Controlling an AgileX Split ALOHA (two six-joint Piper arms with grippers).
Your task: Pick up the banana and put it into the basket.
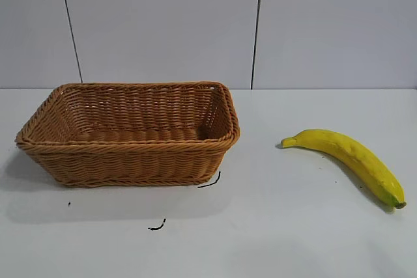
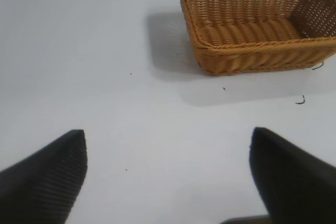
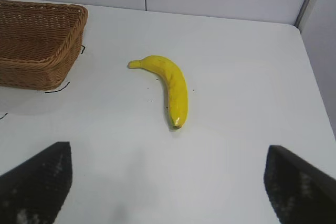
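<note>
A: Start at the jaws. How does the right gripper (image 3: 168, 182) stand?

B: Spread wide, almost as far as it goes, with nothing between its two dark fingers (image 3: 37, 182). It hangs above bare table (image 3: 236, 77), tilted somewhat downward, looking toward the banana (image 3: 169, 85).

A: And the left gripper (image 2: 168, 177)?

B: Also apart, its fingers (image 2: 47, 177) at either side of the wrist view, holding nothing. It points across the white tabletop at the basket (image 2: 252, 56), which sits well ahead of it.

A: Where does the banana lie?

B: Flat on the table, well apart from both grippers. In the exterior view the banana (image 1: 348, 161) is to the right of the basket (image 1: 130, 161), with a clear gap of table (image 1: 260, 226) between them. Its stubby stem end faces the basket; its greenish-brown tip points away and toward the camera.

A: Anything in the way?

B: Nothing lies between the right gripper and the fruit. Near the basket's front corner are two short black marks (image 1: 210, 181), and a small dark speck farther left. The basket's inside shows only its woven floor. Behind the table stands a pale panelled wall (image 1: 163, 24).

A: The arms themselves?

B: Neither shows in the exterior view; only the fingertips appear in the wrist views.
</note>
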